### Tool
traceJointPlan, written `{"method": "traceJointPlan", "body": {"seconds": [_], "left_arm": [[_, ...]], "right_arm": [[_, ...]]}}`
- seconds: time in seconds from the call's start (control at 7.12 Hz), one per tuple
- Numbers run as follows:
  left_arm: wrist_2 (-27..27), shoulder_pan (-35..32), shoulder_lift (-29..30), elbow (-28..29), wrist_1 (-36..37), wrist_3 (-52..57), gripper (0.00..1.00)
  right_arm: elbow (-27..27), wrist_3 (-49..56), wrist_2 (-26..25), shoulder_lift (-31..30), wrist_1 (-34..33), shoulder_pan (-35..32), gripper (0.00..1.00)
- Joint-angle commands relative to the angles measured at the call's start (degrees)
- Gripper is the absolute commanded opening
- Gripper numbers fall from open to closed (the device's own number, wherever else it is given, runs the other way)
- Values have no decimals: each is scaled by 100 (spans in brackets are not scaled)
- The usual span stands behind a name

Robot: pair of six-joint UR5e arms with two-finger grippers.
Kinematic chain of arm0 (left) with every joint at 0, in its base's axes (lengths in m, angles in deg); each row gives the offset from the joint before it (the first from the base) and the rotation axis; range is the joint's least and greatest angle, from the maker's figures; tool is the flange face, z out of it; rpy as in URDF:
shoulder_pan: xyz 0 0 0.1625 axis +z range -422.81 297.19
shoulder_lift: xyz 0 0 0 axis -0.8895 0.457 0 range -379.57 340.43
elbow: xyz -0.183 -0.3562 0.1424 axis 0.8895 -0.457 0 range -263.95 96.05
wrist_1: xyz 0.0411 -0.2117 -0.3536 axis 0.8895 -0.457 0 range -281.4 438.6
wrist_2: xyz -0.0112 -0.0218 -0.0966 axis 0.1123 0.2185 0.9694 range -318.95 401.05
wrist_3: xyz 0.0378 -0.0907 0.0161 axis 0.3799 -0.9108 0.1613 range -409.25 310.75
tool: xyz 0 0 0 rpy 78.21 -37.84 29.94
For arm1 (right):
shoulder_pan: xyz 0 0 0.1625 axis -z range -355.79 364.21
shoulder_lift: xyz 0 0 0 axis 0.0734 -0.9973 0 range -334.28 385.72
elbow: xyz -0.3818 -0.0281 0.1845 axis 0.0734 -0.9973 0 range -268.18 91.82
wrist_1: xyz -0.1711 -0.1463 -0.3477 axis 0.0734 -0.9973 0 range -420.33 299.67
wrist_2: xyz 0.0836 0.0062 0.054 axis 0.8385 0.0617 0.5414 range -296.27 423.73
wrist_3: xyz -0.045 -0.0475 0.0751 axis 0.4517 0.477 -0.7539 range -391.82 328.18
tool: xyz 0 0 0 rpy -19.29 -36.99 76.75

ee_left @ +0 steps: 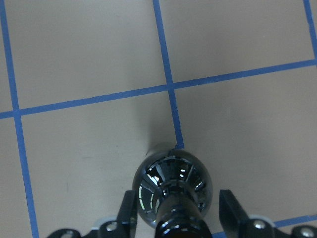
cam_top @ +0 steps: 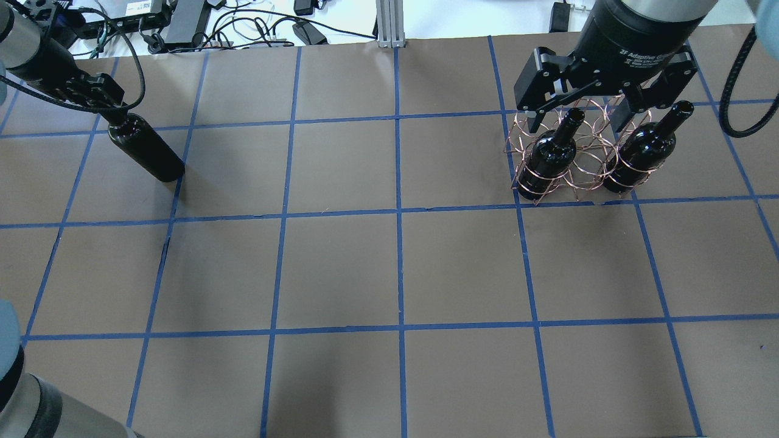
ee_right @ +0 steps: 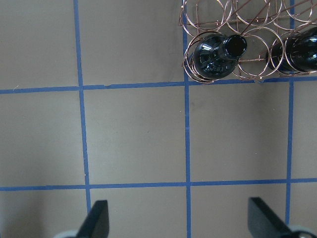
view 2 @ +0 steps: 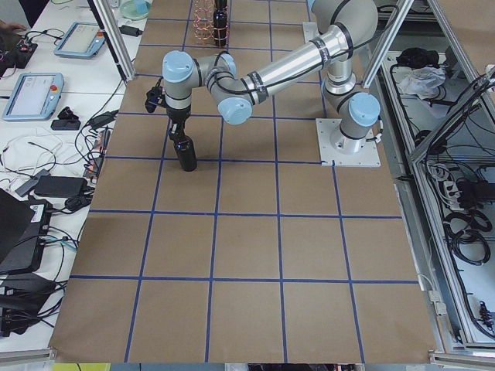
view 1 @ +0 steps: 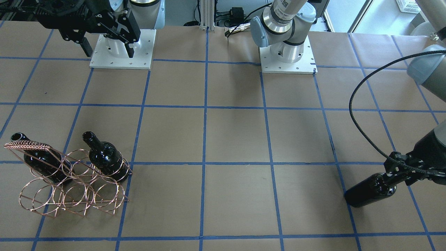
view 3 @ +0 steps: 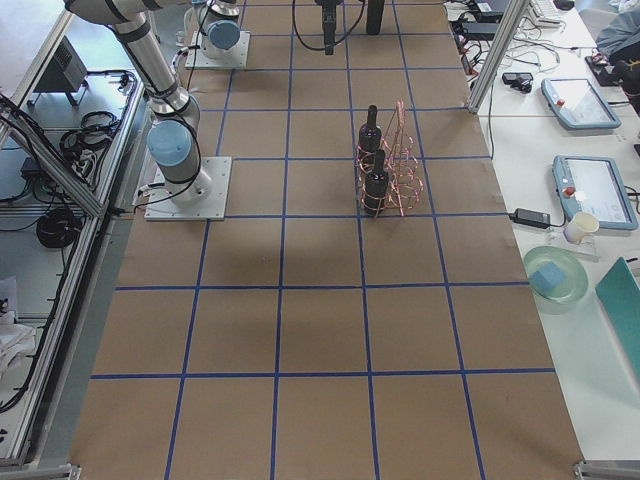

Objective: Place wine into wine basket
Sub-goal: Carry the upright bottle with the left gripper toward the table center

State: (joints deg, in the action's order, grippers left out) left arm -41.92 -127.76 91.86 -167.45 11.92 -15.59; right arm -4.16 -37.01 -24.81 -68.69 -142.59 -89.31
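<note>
The wine [cam_top: 149, 152], a near-black bottle, stands upright on the brown table at its far left; it also shows in the front view [view 1: 369, 191] and the left wrist view [ee_left: 173, 178]. My left gripper [cam_top: 112, 112] is open, its jaws on either side of the bottle's neck with gaps showing [ee_left: 176, 208]. The copper wire wine basket [cam_top: 584, 167] stands at the far right and holds two look-alike bottles [cam_top: 548, 155] [cam_top: 645, 149] in its end rings; the ring between them holds nothing. My right gripper [cam_top: 581, 115] hangs open and empty above bare table beside the basket [ee_right: 237, 20].
The arms' white base plates [view 1: 120, 62] [view 1: 287, 64] sit at the robot's edge of the table. A black cable [view 1: 352, 104] loops beside the left arm. Tablets [view 3: 590, 185] and a cup lie on a side table beyond the far edge.
</note>
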Motion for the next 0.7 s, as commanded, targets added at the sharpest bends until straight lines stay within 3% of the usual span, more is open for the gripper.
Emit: {"method": "traceJointPlan", "body": {"seconds": [0.0,0.14,0.28,0.56], "left_arm": [[-36,0,2,0,-2,9,51],[-71,0,2,0,-28,17,19],[-71,0,2,-9,-64,18,0],[-80,0,-7,-9,-125,18,0]], "right_arm": [[0,0,4,2,0,0,100],[9,0,-5,-7,9,0,100],[0,0,-5,2,0,0,100],[9,0,-5,2,0,0,100]]}}
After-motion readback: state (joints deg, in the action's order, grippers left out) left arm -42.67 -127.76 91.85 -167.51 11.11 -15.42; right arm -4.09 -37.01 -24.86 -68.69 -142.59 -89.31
